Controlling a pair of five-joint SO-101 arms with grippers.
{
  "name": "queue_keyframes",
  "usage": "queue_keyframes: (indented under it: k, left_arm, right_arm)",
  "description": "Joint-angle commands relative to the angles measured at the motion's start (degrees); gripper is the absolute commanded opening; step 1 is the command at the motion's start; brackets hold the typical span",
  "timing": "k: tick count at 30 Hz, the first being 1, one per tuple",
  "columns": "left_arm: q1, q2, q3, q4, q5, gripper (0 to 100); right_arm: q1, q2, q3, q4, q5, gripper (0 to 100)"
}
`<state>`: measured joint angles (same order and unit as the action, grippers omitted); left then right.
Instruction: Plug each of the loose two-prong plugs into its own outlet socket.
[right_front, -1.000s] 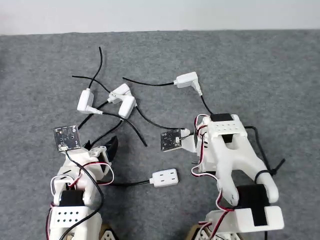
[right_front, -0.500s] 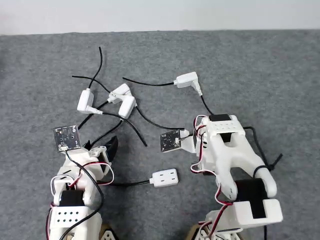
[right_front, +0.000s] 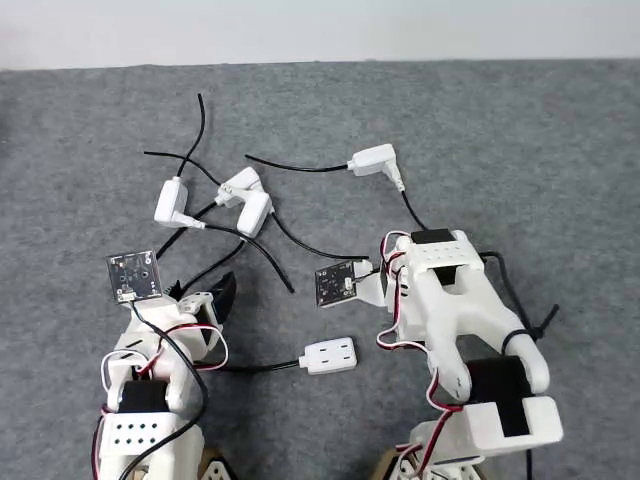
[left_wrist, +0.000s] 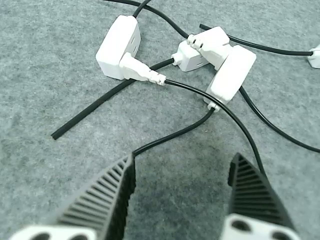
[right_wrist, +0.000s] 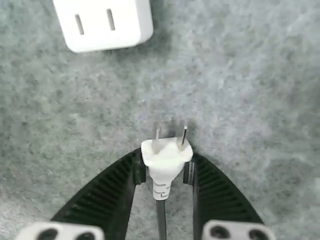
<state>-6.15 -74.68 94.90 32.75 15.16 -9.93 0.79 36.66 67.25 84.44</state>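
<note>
Near socket (right_wrist: 102, 22), plug (right_wrist: 165, 154) between right gripper's part-open fingers, pointing roughly socketward, left gripper (left_wrist: 184, 160) spread.

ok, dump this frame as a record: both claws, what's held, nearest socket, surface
right claw: part open around white two-prong plug
plug prongs: point toward white plastic outlet socket, gap between them
left claw: open, empty, over grey felt mat
ahead of left claw: white outlet blocks among black cords
step status: plug not yet inserted
</note>
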Motion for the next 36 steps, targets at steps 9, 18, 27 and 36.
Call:
queue_keyframes:
  k: [9,18,27,36]
  left_arm:
    - [-0.18,-0.53,-0.4,-0.26,-0.35,28]
    - [3.69,-0.53,-0.4,-0.18,-0.18,28]
    - [27.16,-0.53,-3.82,-0.26,7.21,28]
    - [32.79,-0.53,-9.45,-0.26,17.85,29]
  right_arm:
    - [-0.13,0.13,0.44,-4.97,0.7,2.3]
    - [-0.66,-2.86,1.32,-6.46,-7.47,0.8]
    - [-8.22,-25.98,0.88,3.03,-26.37,0.8]
    - [-16.31,-44.09,1.23,15.16,-33.76,0.8]
